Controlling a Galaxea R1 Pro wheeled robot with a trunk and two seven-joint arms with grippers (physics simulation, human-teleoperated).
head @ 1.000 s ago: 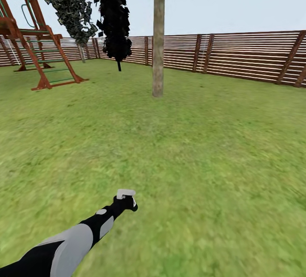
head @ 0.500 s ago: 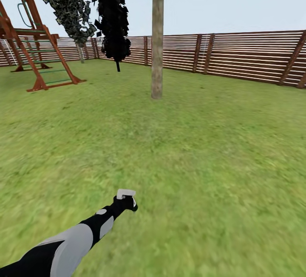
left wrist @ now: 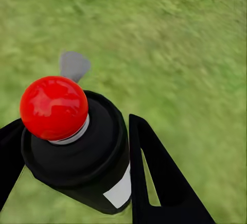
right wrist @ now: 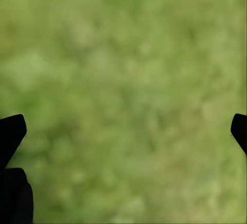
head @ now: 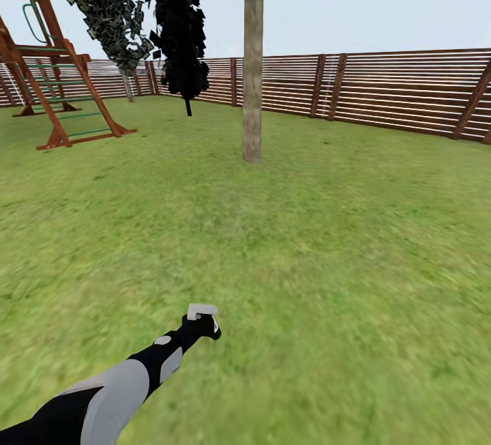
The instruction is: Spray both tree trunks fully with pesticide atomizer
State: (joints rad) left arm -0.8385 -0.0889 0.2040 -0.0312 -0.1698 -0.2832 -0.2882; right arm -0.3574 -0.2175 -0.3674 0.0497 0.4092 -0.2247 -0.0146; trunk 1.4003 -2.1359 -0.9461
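Note:
My left gripper (head: pixel 200 326) is shut on the pesticide atomizer (head: pixel 202 310), held low over the grass in the head view. In the left wrist view the atomizer (left wrist: pixel 98 157) is a black bottle with a white label patch, a red knob and a light grey trigger, clamped between the fingers of the left gripper (left wrist: pixel 77 126). One tree with a straight grey-brown mottled tree trunk (head: pixel 252 83) stands well ahead, far beyond the arm's reach. Over bare, blurred grass my right gripper (right wrist: pixel 123 131) is open, its dark fingertips at the picture's edges.
A brown slatted fence (head: pixel 395 90) closes the lawn behind the tree. A wooden playhouse frame with a ladder (head: pixel 54 83) stands at the far left. A dark conifer (head: pixel 179 35) and a grey-green leafy tree (head: pixel 102 1) rise near the fence. Open grass (head: pixel 307 261) lies between me and the trunk.
The whole view has shifted: the trunk's base sits slightly lower and the playhouse further left, so the camera has moved towards the tree. The left arm keeps its pose with the atomizer.

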